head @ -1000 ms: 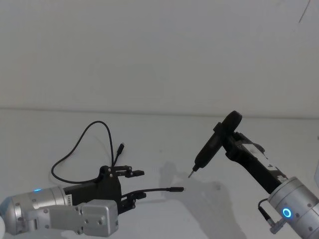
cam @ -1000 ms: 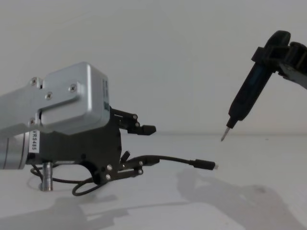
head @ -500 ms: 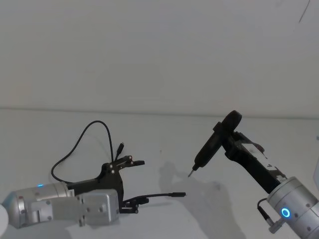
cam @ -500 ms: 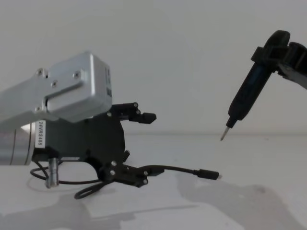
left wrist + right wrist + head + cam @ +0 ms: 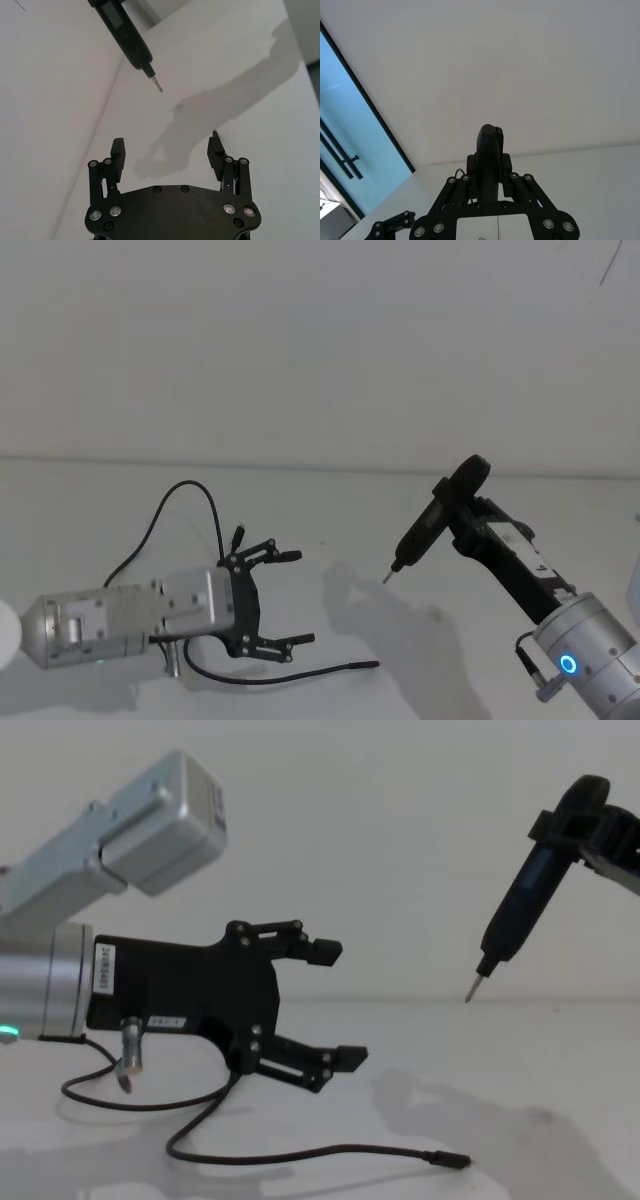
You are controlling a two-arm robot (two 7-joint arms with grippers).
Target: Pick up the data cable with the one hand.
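Left gripper [image 5: 297, 597] [image 5: 166, 153] [image 5: 334, 1004] is the landmark here. It's hanging above the white table [image 5: 420, 540] [image 5: 560, 1050], turned on its side, jaws spread wide with nothing between them. One finger [image 5: 322, 950] sits up top and the other lower down, both pointing toward the right arm's side. Silver wrist [image 5: 110, 625] behind it has a little green light on it.

The data cable [image 5: 270, 676] [image 5: 300, 1154] isn't in the gripper at all, it's lying on the table. It runs under the gripper body, loops out on the far side of it in the head view, and one end with a small plug [image 5: 239, 533] lies just beyond the upper finger. The other end trails along the table below the lower finger and past the fingertips, ending in a slim plug [image 5: 366, 664] [image 5: 448, 1159] resting flat. In the chest view there's clear air between the lower finger and the cord.

Farther over from the left gripper, well apart, the right gripper [image 5: 462, 515] [image 5: 490, 187] is clamped on a black pen-shaped tool [image 5: 432, 525] [image 5: 124, 31] [image 5: 520, 915] [image 5: 489, 150], held up off the table, tilted, thin tip [image 5: 388, 577] [image 5: 471, 990] aimed down toward the left gripper's side.
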